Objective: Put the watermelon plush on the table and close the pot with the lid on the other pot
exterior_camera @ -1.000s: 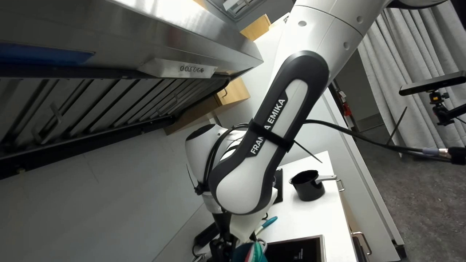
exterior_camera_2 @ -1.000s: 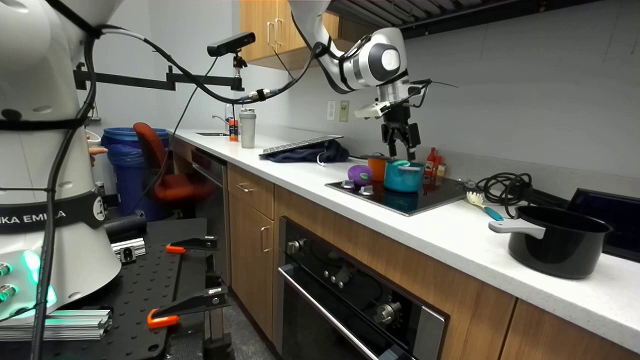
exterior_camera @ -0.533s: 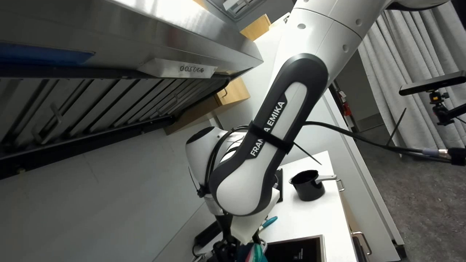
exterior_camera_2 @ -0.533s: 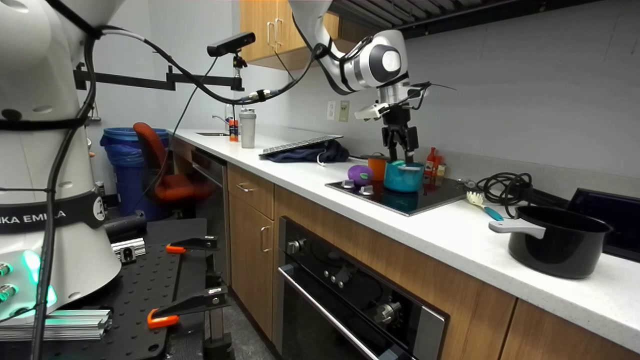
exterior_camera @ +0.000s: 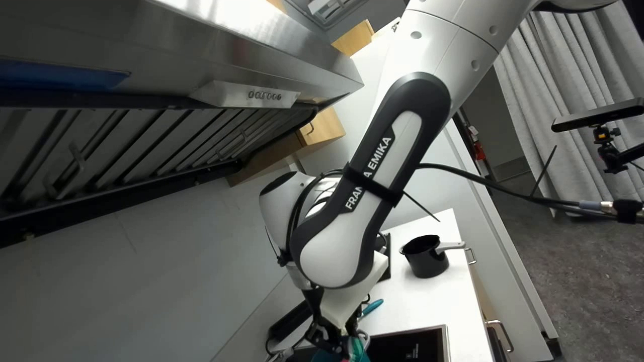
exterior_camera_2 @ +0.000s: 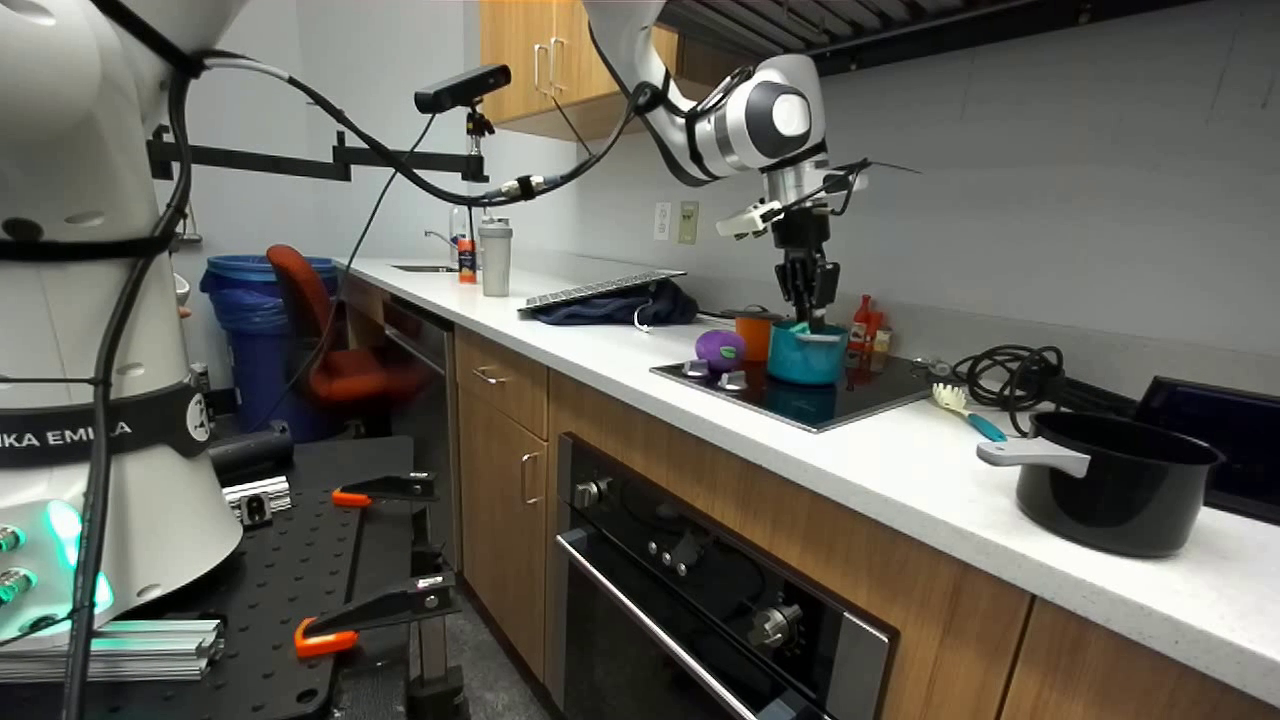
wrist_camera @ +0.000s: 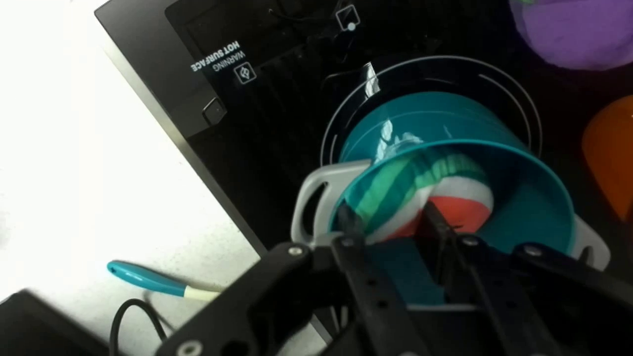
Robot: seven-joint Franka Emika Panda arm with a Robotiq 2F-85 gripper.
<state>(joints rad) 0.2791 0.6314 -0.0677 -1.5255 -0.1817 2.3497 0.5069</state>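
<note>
So the watermelon plush (wrist_camera: 425, 190) is lying inside the teal pot (wrist_camera: 430, 113) — in the wrist view it's leaning toward 10 o'clock from the pot's middle, green rind and red face both showing. The tool (wrist_camera: 389, 210) is reaching in from 6 o'clock and, by the look of it, is gripping the plush: one tip is standing beside the rind, the other is overlapping the red face. Most of the toy is sitting at about 2 o'clock from the tips. How firm that pinch is, I can't tell.

I'm guessing we're at the pick-up step. The next move is calling for a straight lift past the rim, then a swing to the bench (wrist_camera: 64, 173), which is stretching out at 9 o'clock.

Farther out, the orange pot (wrist_camera: 613, 153) is standing near the teal one, toward 3 o'clock, and a purple toy (wrist_camera: 581, 32) is lying near 1 o'clock. In an exterior view a lid (exterior_camera_2: 755, 311) is sitting on the orange pot — probably the one for closing up afterwards.
</note>
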